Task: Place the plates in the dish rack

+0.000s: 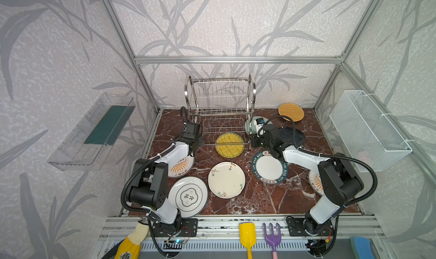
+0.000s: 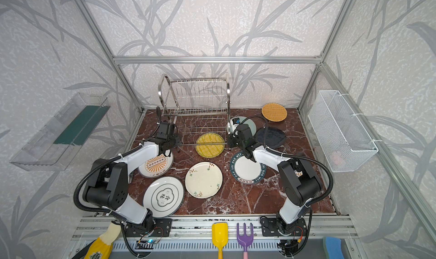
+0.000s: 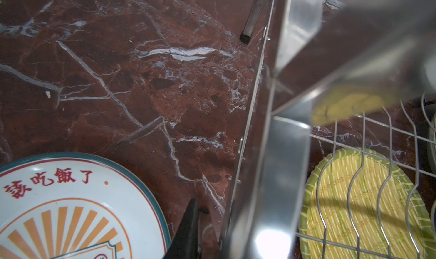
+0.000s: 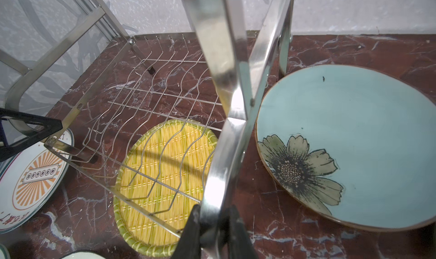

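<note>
Right wrist view: my right gripper (image 4: 213,231) is clamped on the dish rack (image 4: 232,99) side arch. My left gripper (image 1: 197,144) straddles the opposite arch, grip unclear. The rack's lower tier overhangs the flat yellow plate (image 4: 165,175), so I'd lift evenly and keep it level.

Left arm (image 1: 175,151), right arm (image 1: 304,158) up: white shells, black joints. Black ribbed hose (image 1: 123,194) on each, outboard at 9 and 3 o'clock. Black bolted base plates (image 1: 191,225) at 6 o'clock. Blue-white sticker (image 1: 259,122) on right wrist.
</note>
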